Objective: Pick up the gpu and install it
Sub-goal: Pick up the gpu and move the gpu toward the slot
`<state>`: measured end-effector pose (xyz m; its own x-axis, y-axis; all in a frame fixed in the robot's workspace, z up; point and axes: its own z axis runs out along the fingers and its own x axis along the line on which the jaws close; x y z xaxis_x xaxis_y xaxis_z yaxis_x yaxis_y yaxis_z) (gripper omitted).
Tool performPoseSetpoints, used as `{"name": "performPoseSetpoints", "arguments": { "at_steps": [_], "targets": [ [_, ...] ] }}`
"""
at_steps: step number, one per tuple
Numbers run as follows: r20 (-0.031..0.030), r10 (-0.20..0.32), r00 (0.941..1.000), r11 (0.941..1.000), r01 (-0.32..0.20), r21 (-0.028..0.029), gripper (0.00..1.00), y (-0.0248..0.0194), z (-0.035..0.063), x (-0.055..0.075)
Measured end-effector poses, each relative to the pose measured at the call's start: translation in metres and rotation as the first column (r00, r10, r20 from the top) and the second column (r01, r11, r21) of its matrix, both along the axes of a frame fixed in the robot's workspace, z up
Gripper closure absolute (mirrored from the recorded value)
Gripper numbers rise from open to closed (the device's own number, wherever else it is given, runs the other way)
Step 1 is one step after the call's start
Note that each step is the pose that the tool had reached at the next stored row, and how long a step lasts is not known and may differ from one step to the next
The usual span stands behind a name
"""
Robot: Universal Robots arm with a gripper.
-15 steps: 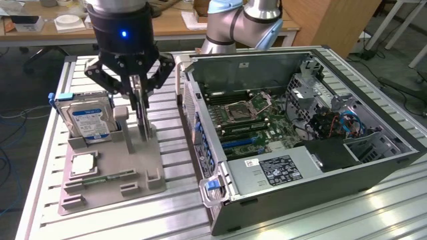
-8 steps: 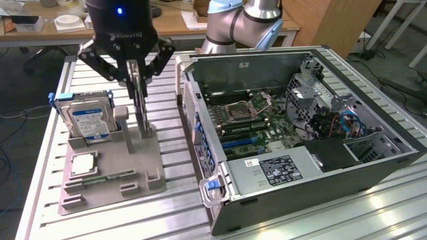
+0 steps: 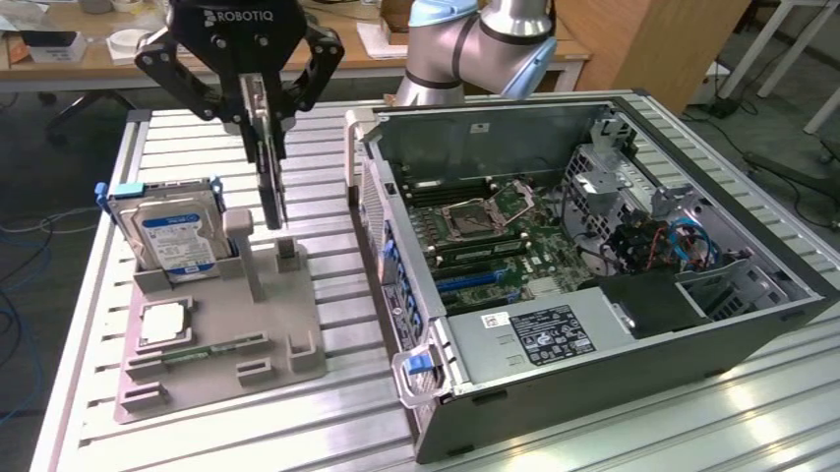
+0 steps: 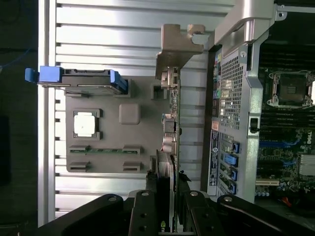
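Fingers (image 3: 251,118) are closed on the gpu (image 3: 273,187), pinching its top edge. The card hangs vertical and edge-on to the exterior view. The bracket (image 4: 178,42) is at the end away from my grip.

Position: over the tray (image 3: 282,334), on the side nearest the case (image 3: 552,383). The card's lower end is well above the tray's upright slot. It's fully clear.

Nearby:
- The hard drive (image 3: 177,236) stands in its tray pocket on the exterior view's left, near the card but apart from it.
- The cpu (image 3: 164,323) lies flat in its own pocket, well clear.
- The case is open, on its side on the counter (image 3: 329,423), at the exterior view's right. The board's blue slots (image 3: 466,280) are exposed.

My read on doing this step well:
- Pull straight up along the card's own plane. Any sideways drift while the lower end is near the slot will probably bind it or tip the tray.
- The grip is on a thin edge with a long card below it, so it can pivot in the pinch. Clamp firmly and move slowly, with no jerks.
- Hold the wrist square so the card stays plumb. Tilt here becomes misalignment at the slot.
- The near case wall is just beside the card in the wrist view. The lower end needs to be above that rim before any travel toward the case.
- Main risk: the bracket snagging on the tray post or the case lip.
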<state>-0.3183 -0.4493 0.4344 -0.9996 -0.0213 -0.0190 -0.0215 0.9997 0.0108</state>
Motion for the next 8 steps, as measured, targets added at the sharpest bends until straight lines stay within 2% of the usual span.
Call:
{"name": "performPoseSetpoints", "arguments": {
  "at_steps": [8],
  "targets": [
    [-0.0002,0.0,1.0,1.0,0.0,0.0,0.74,0.0,0.0001,0.0028]
  ]
}}
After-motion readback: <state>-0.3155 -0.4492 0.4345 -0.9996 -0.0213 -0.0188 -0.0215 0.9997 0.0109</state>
